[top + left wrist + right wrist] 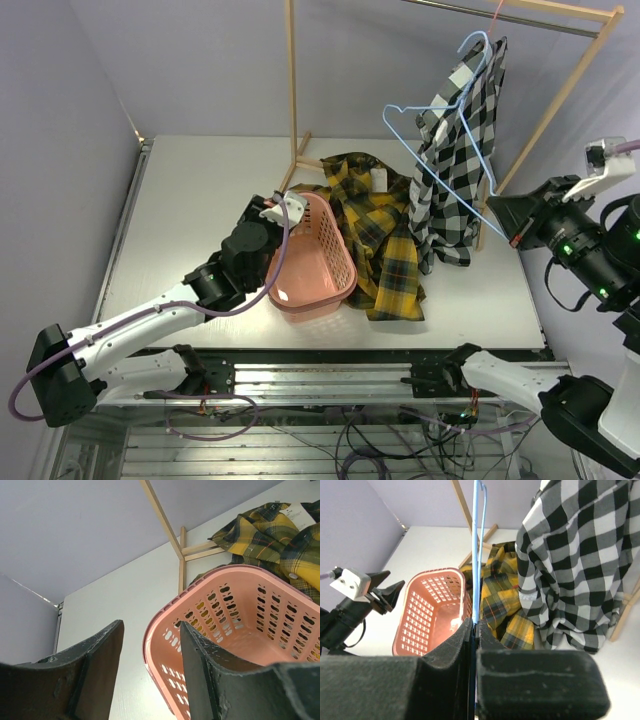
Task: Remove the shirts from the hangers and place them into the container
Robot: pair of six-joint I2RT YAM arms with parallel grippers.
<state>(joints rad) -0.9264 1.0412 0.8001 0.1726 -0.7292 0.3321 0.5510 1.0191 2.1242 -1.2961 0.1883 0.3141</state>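
Basket (310, 305) shows me bare floor, yellow plaid shirt (385, 250) against its outside. Left gripper (283, 203) half-open at its rim; right gripper (472, 630) pinches blue hanger (475, 555).

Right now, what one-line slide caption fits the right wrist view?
Right gripper shut on the blue hanger; basket and plaid shirt below, checked shirt hanging nearby.

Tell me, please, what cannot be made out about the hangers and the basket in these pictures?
Pink hanger: top view, only its hook shows; the checked shirt covers the rest.
Blue hanger: right wrist view, its top is cut off by the edge.
Basket: left wrist view, near corner hidden behind a finger.
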